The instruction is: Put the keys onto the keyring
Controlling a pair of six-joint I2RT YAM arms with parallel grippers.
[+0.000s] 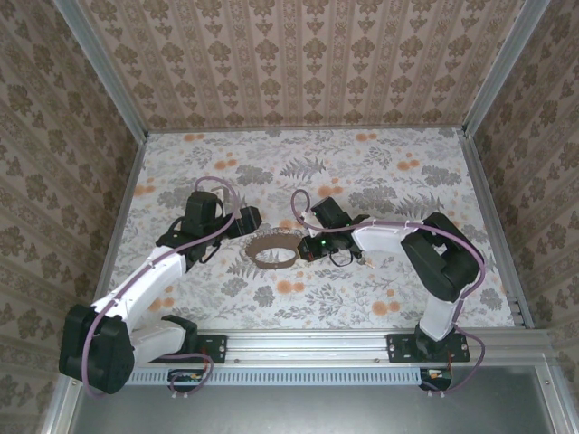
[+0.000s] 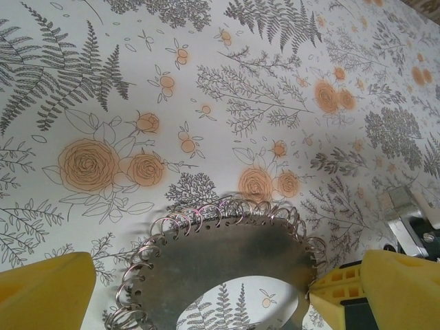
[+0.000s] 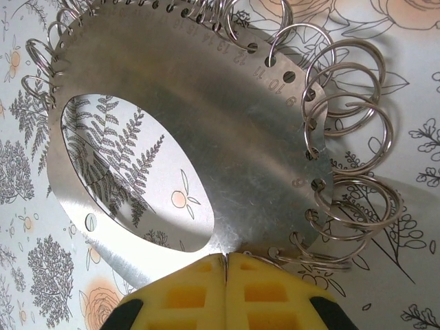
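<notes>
Right wrist view has the keyring (image 3: pixel 261 137) close up: a flat metal plate with a large oval hole, small holes punched along its rim with stamped numbers beside them, and many split rings (image 3: pixel 344 206) threaded through those holes. The right gripper (image 3: pixel 225 275) has its two yellow fingers pressed together, pinching the plate's rim between them. Whether the plate lies flat or is tipped up cannot be told.

From the left wrist, the left gripper (image 2: pixel 220 292) stands wide apart, one yellow finger (image 2: pixel 48 289) at each side of the plate and holding nothing; the right-hand finger is just beside the ringed rim.

From above, the keyring sits near the middle of the floral surface (image 1: pixel 380 172), a little toward its near edge, with the left gripper at its far-left side and the right gripper at its right side
</notes>
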